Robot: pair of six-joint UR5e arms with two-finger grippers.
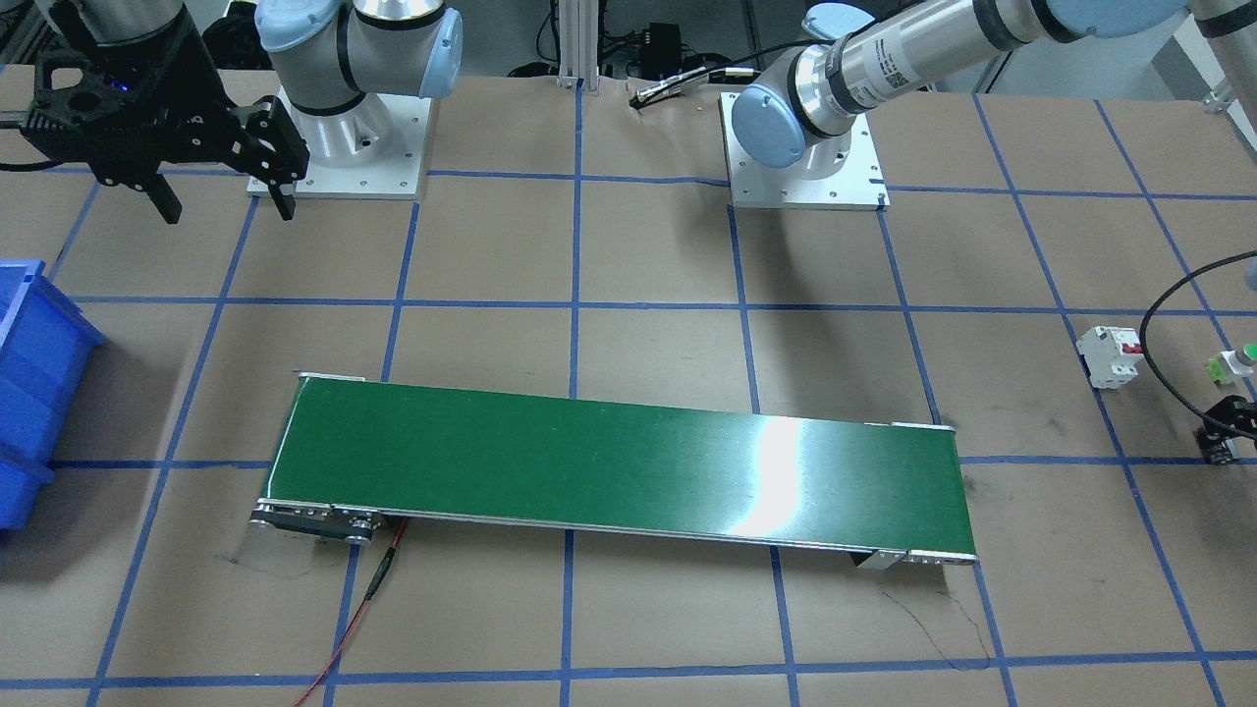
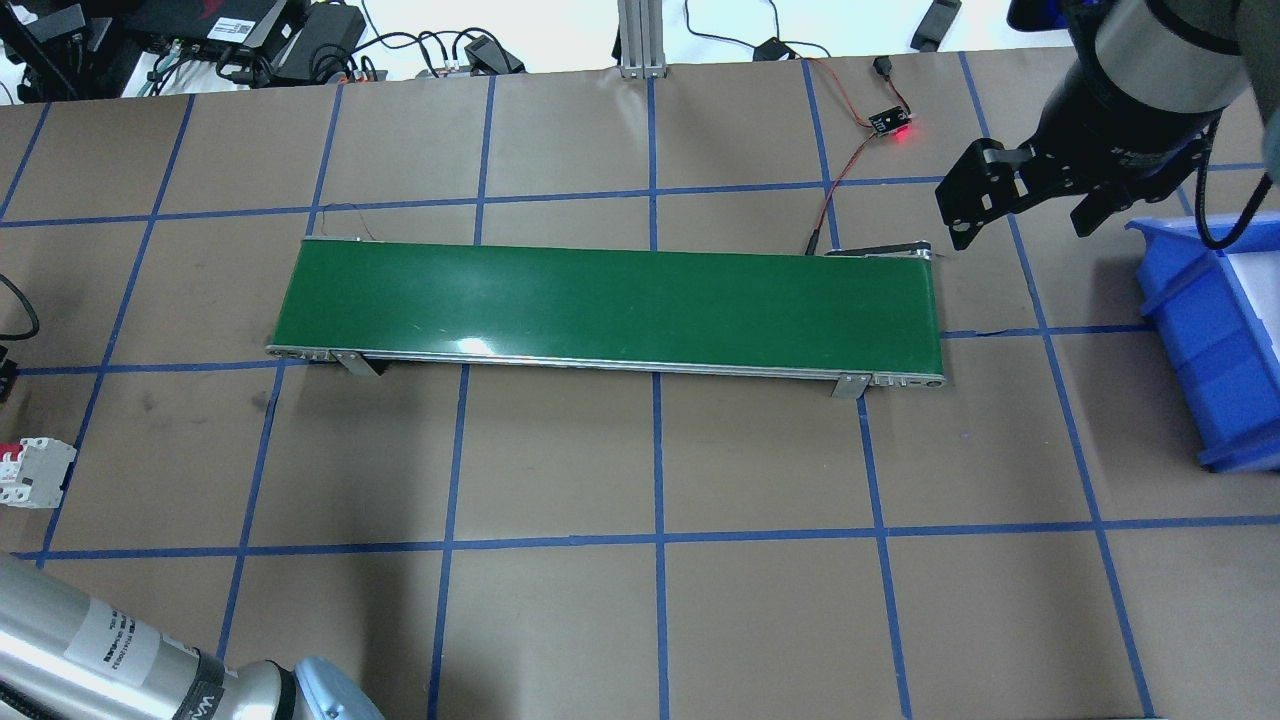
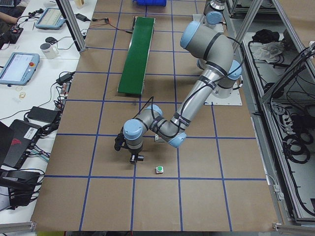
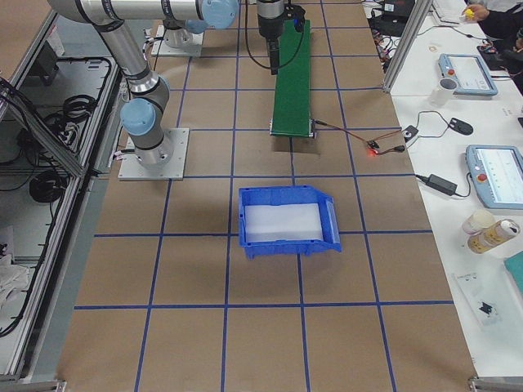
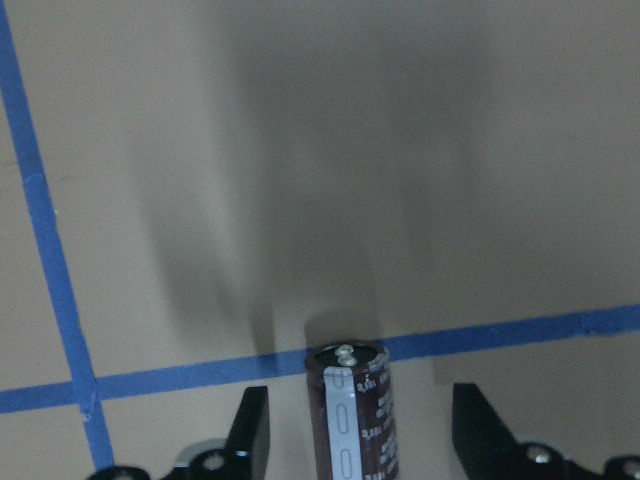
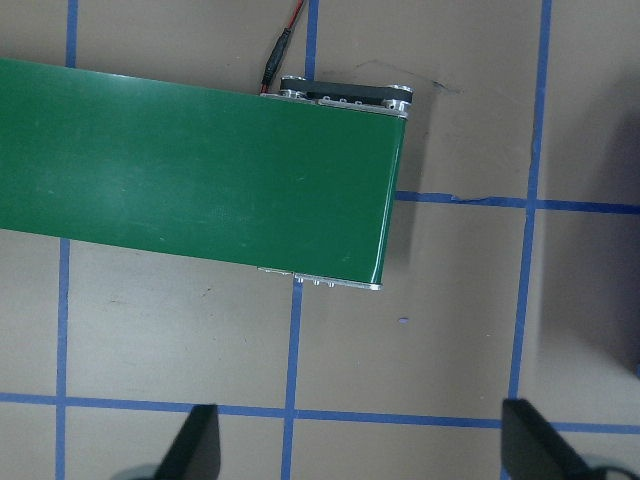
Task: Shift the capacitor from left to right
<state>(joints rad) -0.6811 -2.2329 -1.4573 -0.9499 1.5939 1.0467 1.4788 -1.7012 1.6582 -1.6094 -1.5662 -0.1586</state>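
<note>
Left wrist view, left pincer (image 5: 360, 415) open, straddling capacitor (image 5: 352, 425)

The left arm (image 3: 199, 91) stretches away from its base, folds back at the elbow, and ends with its wrist turned straight down and hanging low. In the front-facing view its tip sits at the 3 o'clock edge. The left gripper (image 5: 360, 400) points downward with its two fingers (image 5: 250, 425) parted, well short of closing. The right arm (image 4: 122, 16) is held higher and reaches forward. Its wrist is also aimed down, which puts the right gripper (image 2: 1020, 228) at about 2 o'clock in the overhead view and at 10 o'clock in the front-facing view (image 1: 226, 208). That gripper's fingers (image 6: 195, 445) are spread wide.
</note>
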